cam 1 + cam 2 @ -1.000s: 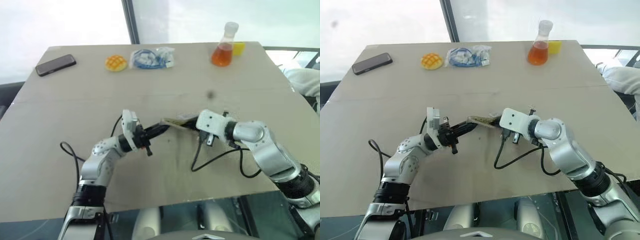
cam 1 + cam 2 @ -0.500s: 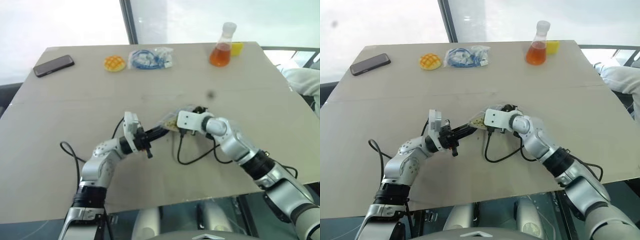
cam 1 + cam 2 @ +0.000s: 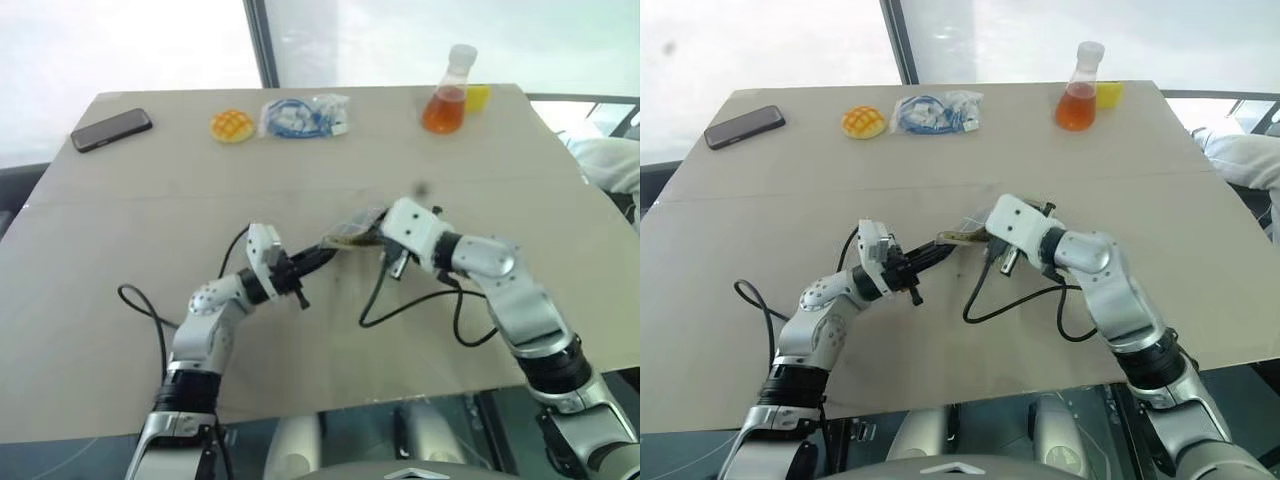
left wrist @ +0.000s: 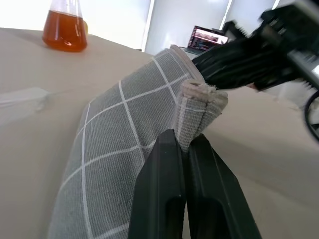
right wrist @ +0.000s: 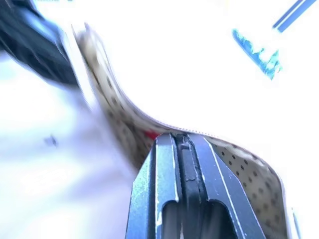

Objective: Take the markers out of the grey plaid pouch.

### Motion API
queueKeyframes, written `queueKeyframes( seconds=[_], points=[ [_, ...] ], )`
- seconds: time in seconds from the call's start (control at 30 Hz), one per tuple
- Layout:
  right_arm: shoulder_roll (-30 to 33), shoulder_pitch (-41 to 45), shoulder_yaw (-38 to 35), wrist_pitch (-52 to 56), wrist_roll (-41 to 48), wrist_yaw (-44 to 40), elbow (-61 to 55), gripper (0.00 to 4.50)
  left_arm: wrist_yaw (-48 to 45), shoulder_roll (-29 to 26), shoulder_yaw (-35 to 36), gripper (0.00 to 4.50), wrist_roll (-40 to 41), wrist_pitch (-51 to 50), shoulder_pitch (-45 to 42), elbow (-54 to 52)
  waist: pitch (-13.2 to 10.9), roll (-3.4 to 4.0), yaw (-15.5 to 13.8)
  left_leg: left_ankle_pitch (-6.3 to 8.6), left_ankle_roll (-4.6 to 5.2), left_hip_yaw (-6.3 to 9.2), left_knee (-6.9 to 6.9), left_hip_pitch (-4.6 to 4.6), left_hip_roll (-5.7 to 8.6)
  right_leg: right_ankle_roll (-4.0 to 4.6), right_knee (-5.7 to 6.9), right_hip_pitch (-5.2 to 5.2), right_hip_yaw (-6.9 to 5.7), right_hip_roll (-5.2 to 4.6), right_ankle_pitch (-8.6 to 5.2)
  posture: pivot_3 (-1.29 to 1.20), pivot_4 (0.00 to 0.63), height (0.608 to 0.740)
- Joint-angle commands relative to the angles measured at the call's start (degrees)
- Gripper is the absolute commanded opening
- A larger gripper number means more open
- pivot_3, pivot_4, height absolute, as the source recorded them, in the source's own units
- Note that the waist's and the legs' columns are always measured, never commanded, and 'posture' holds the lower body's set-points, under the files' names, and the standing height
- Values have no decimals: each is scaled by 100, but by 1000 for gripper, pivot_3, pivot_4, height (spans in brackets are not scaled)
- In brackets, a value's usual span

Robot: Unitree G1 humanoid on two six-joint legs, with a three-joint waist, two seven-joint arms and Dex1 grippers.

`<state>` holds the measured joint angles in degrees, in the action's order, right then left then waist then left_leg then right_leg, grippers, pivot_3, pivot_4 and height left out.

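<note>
Since a second ago the right claw has drawn its fingers together and lifted a little at the pouch mouth; it is now pinched on the edge of the dotted olive lining, a red tip just beside it; the left claw stays clamped on the grey plaid pouch at its end seam, holding it above the table; flask, bagged cable and phone lie along the far edge.

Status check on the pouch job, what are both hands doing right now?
Left hand shut on grey plaid pouch edge. Right hand shut at pouch mouth, something red just beyond its fingertips. No markers out on table. Nothing in the way.
</note>
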<state>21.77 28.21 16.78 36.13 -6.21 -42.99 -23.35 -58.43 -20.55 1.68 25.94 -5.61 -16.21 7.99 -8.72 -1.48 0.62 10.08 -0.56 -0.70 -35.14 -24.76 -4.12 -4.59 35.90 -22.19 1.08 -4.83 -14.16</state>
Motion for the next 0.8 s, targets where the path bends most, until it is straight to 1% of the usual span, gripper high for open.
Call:
queueKeyframes(
  seconds=[0.03, 0.13, 0.33, 0.4, 0.47, 0.53, 0.57, 0.63, 0.67, 0.7, 0.73, 0.8],
  points=[
    [92, -84, -230, 28, 356, -88, -364, 154, 48, 41, 54, 0, -98, 287, -159, 137, 0, 0, -2, 0, 0, 0, 0, 0, 0, 0, 0, 0, 0, 0, 0, 0, 150, 740],
    [-6, -130, -492, 163, 762, -20, -503, 154, 51, 40, 77, 0, -106, 343, -199, 201, -1, 0, -3, 0, 0, 0, 0, -2, 0, 1, 0, -1, 0, 0, 0, 0, 150, 740],
    [-345, -306, -1482, 928, 1887, 219, -1059, 154, 171, 68, 23, 0, -204, 399, -212, 148, -1, 0, -11, 0, 0, 0, 2, -5, 0, 0, -1, -1, 0, 0, 1, 0, 150, 740],
    [-329, -329, -1707, 1171, 2137, 318, -1226, 154, 246, 106, 18, 0, -186, 360, -225, 46, -1, 0, -10, 0, 0, 0, 2, -5, 0, 1, -1, -1, 0, 0, 1, 0, 150, 740],
    [-25, -385, -1553, 1163, 1983, 363, -1262, 154, 238, 128, 58, 0, -46, 219, -222, -58, -1, 1, -11, 0, 0, 0, 1, -5, 0, 1, -1, -1, 1, -1, 1, 0, 150, 740],
    [323, -355, -1166, 994, 1587, 495, -1006, 154, 164, 121, 70, 0, 107, 62, -184, -165, -1, 1, -5, 0, 0, 0, 0, -4, 0, 1, -1, 0, 0, -1, 1, 0, 150, 740],
    [451, -313, -955, 839, 1414, 537, -853, 396, 126, 112, 63, 0, 153, 21, -165, -204, 0, 0, 1, 0, 0, -1, -1, -3, 0, 1, -1, 0, 1, -2, 1, 0, 150, 740],
    [399, -143, -702, 631, 1245, 707, -487, 930, 22, 93, 40, 0, 284, -118, -112, -323, -1, 1, 13, 0, 0, -2, 0, -1, 0, 1, -1, -2, 1, -2, 0, 0, 150, 740],
    [313, -20, -630, 574, 1145, 857, -250, 1338, -67, 72, 28, 0, 415, -265, -79, -429, -1, 1, 28, 0, 0, -2, 0, -1, 0, 2, 0, -2, 1, -1, 0, 0, 150, 740],
    [266, 75, -559, 537, 1075, 933, -56, 1871, -139, 52, 25, 0, 530, -396, -53, -522, -1, 2, 39, 0, 0, -2, 1, -1, -1, 2, 0, -3, 3, 0, 1, 0, 150, 740],
    [292, 140, -461, 486, 1025, 902, 71, 2303, -187, 37, 26, 0, 612, -491, -36, -591, -2, 2, 32, 0, 1, -2, 1, -1, -1, 2, 0, -4, 4, 2, 1, 0, 150, 740],
    [333, 217, -328, 408, 998, 804, 198, 2303, -276, 12, 45, 0, 734, -631, -15, -682, -2, 2, 10, 0, 1, -2, 2, -3, -1, 1, 0, -4, 4, 2, 1, 0, 150, 740]
  ],
)
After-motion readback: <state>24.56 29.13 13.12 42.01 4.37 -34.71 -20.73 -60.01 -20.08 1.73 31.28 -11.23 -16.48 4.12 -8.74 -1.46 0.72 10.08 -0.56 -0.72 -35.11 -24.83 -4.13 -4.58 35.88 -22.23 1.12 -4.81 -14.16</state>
